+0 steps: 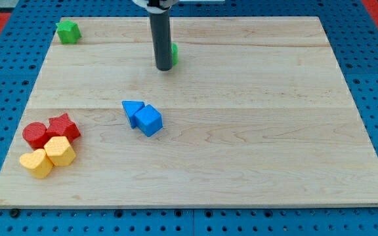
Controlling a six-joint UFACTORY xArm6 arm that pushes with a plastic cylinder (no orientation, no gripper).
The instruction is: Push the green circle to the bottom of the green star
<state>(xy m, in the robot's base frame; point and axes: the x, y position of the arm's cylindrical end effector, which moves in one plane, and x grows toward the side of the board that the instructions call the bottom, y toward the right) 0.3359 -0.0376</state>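
Observation:
The green star (67, 31) sits at the board's top left corner. The green circle (174, 53) is near the top middle, mostly hidden behind my rod; only its right edge shows. My tip (164, 67) rests on the board just left of and in front of the green circle, touching or nearly touching it. The star lies far to the view's left of the tip.
A blue triangle (132, 111) and a blue cube (149, 120) sit together near the board's middle. A red circle (35, 134), red star (63, 126), yellow hexagon (60, 151) and yellow heart (37, 163) cluster at the bottom left. The wooden board (254, 131) lies on a blue pegboard.

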